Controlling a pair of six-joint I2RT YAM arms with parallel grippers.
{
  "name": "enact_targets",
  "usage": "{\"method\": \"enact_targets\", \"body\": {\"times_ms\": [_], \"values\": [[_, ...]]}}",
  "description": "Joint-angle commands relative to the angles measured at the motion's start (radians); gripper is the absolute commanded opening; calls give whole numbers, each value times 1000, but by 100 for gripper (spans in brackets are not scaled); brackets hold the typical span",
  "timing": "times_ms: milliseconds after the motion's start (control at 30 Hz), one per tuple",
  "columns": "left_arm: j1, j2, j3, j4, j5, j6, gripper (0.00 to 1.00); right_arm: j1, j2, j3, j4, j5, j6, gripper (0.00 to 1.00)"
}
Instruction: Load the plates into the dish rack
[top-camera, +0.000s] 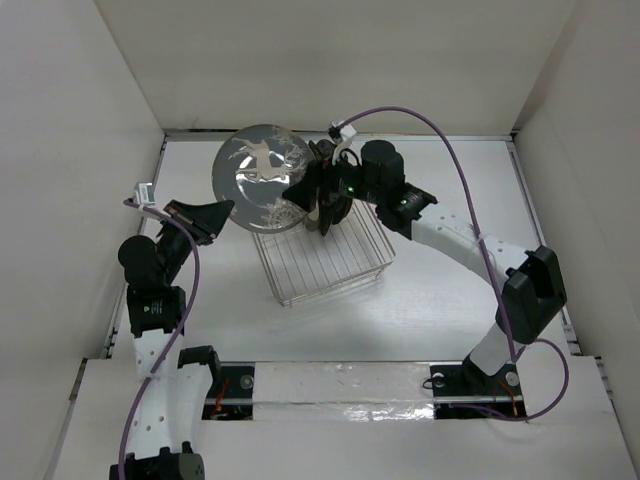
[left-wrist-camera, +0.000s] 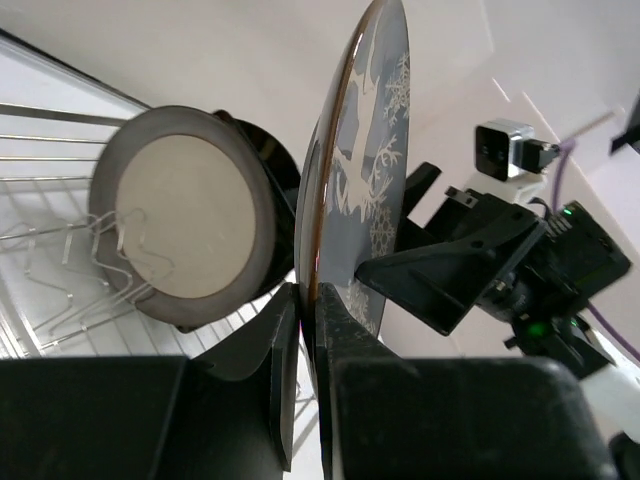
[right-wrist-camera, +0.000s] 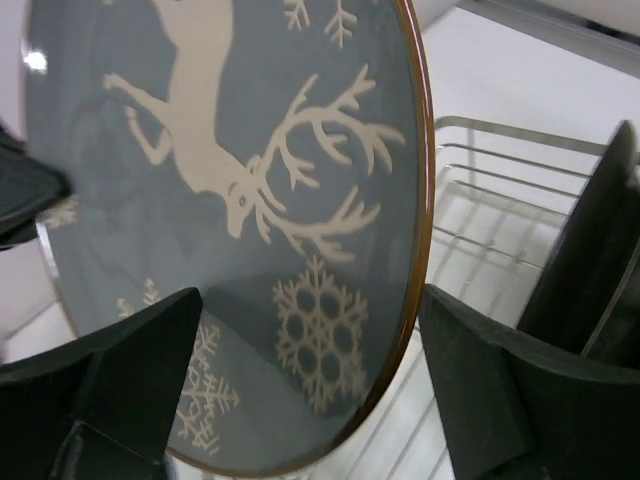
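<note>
- The grey deer plate (top-camera: 262, 175) is held up roughly flat over the far-left corner of the dish rack (top-camera: 330, 265), clear of its wires.
- The left gripper (top-camera: 212, 215) reaches the plate from the side away from the rack. The top view is too small to show its grip.
- The left wrist view settles that: its two fingers (left-wrist-camera: 275, 350) are pinched on the plate's rim, and the plate is seen edge-on.
- Only that view shows a round dark-rimmed plate with a cream centre (left-wrist-camera: 190, 215) standing upright among the rack's prongs, just behind the held plate.
- The right gripper (top-camera: 305, 190) sits above the rack's far edge, at the plate's rack-side rim.
- The right wrist view shows its jaws wide apart. One finger (right-wrist-camera: 130, 370) is in front of the deer face and the other lies beyond the rim, over the rack wires.
- Whether either finger touches the plate cannot be told.
- That view shows the white deer and the snowflakes most plainly.
</note>
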Motion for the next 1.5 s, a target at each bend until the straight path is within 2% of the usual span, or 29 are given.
{"method": "enact_targets", "body": {"times_ms": [0,67,133,167,233,333,500,533,567,600,700,833,900,967,1033,1067,1133,1167,1233,1367,1467], "values": [[-6,-10,13,321,122,-96,0,-34,-64,-89,215,-177,90,91],[-6,3,-10,353,146,-115,0,-45,-75,-158,360,-257,143,83],[-6,1,-31,376,149,-128,0,-54,-72,-184,418,-293,189,76],[-6,3,-39,386,153,-131,0,-54,-67,-189,439,-317,192,68],[-6,16,-47,387,159,-124,0,-54,-73,-212,467,-325,203,59],[-6,30,-56,387,171,-112,0,-54,-101,-261,563,-337,246,30],[-6,36,-59,324,137,-34,0,-54,-164,-318,631,-307,279,7],[-6,47,-54,305,136,5,7,-54,-170,-325,634,-297,286,4],[-6,50,-51,275,134,22,37,-54,-178,-332,630,-285,289,0],[-6,53,-48,265,134,37,50,-54,-184,-332,617,-274,292,0],[-6,58,-27,220,122,92,74,-65,-222,-336,576,-210,289,0],[-6,55,45,65,29,204,85,-74,-274,-336,548,-146,298,0],[-6,55,97,-87,-125,276,92,-74,-305,-319,469,-72,277,0],[-6,66,122,-174,-249,318,94,-74,-325,-289,398,53,231,0],[-24,61,136,-196,-289,352,95,-60,-334,-240,289,139,172,0],[-33,59,133,-193,-301,359,95,-46,-328,-214,244,254,143,0],[-66,68,122,-186,-306,379,95,3,-293,-134,118,366,55,0],[-78,75,121,-178,-306,390,95,16,-276,-106,52,472,34,0],[-100,79,116,-172,-297,417,93,58,-226,-63,15,549,-9,0],[-132,69,97,-153,-275,441,88,153,-124,77,-79,812,-111,0],[-167,82,104,-166,-269,465,87,187,-37,147,-108,900,-165,0]]}}
